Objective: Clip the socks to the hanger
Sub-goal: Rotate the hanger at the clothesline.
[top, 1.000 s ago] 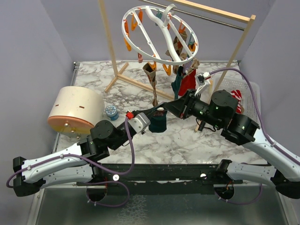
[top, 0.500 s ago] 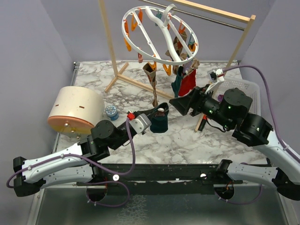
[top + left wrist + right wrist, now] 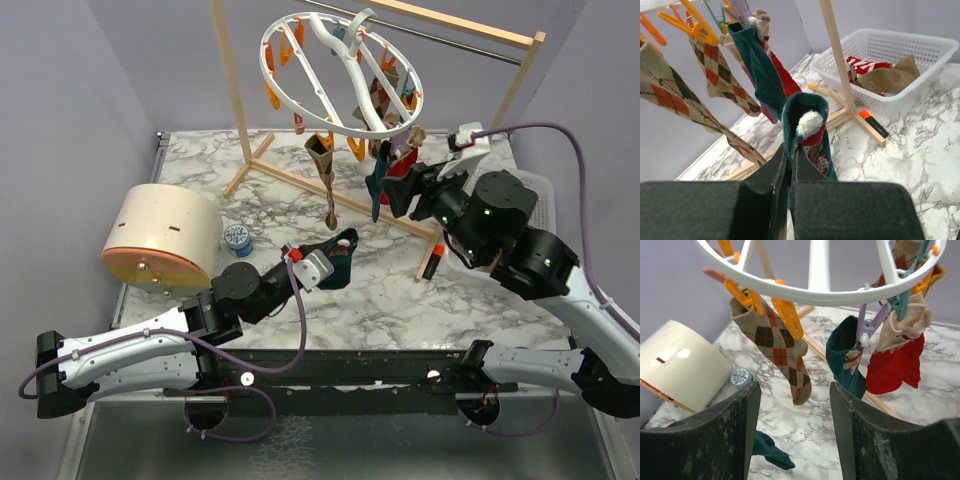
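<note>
Roughly: 4 clipped on white ring hanger (image 3: 815, 292): 2 argyle socks (image 3: 715, 70), 1 teal sock (image 3: 842, 357), 1 red sock (image 3: 892, 365). 5th, pompom sock (image 3: 792, 112), dark teal, pinched in L gripper (image 3: 790, 165) over table (image 3: 920, 150). R gripper (image 3: 794, 395) open, empty, under ring.

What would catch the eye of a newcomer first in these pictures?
The round white hanger hangs from the wooden rack at the back, with several socks already clipped under it. Next, the left gripper, over the middle of the table, is shut on a dark teal sock, while the right gripper stands open below the hanger.
</note>
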